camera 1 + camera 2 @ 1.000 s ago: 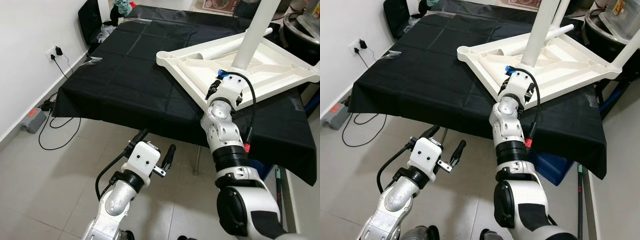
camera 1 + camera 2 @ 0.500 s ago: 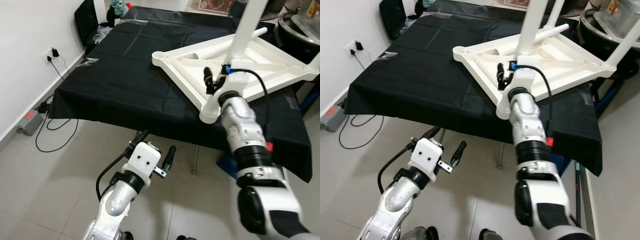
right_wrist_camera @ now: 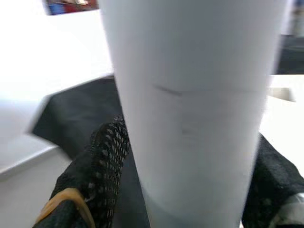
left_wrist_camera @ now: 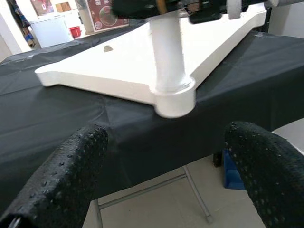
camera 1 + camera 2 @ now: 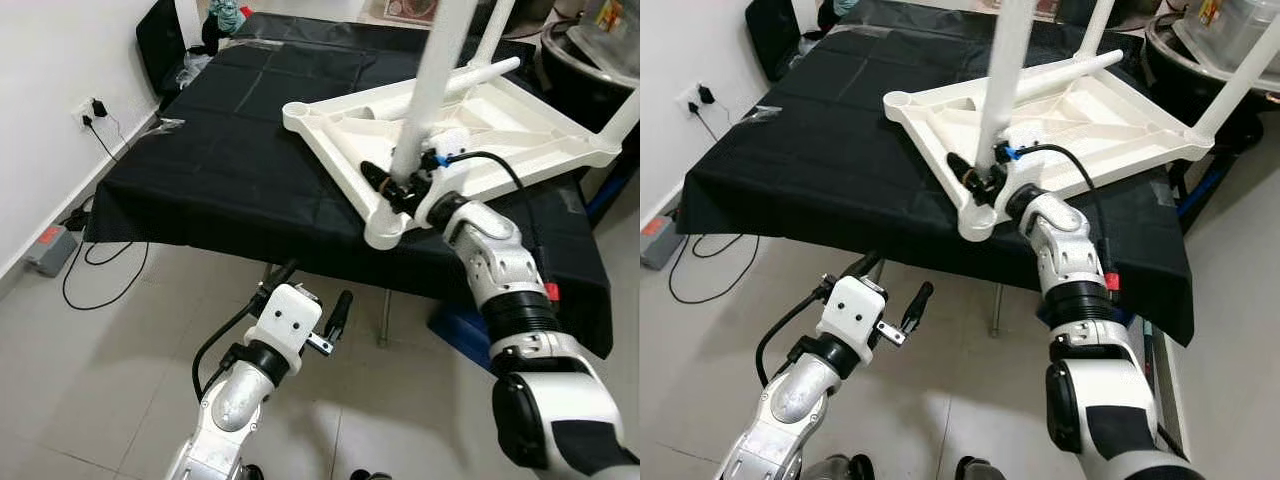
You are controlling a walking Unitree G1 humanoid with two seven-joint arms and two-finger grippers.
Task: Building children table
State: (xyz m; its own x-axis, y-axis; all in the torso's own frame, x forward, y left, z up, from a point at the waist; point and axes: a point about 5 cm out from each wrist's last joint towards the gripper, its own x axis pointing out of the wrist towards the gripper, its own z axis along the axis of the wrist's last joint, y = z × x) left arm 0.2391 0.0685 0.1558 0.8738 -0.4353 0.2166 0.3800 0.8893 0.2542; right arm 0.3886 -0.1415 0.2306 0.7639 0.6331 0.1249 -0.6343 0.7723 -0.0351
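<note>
Gripping low on a white leg (image 5: pixel 425 95), the right gripper (image 5: pixel 392 187) has its jaws clamped there, at the near corner of the upturned tabletop (image 5: pixel 520 120) on the black surface (image 5: pixel 230 150). Stiff, smooth plastic; probably light. The left gripper (image 5: pixel 305 290) hangs idle, jaws apart.

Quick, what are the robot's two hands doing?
Left gripper: open, holding nothing, high over the floor.
Right gripper: shut on the white table leg.

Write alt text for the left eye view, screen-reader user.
The right gripper clasps a white table leg standing in the near corner socket of an upside-down white tabletop on a black-covered table. The left gripper hangs open in front of the table edge, over the tiled floor.
</note>
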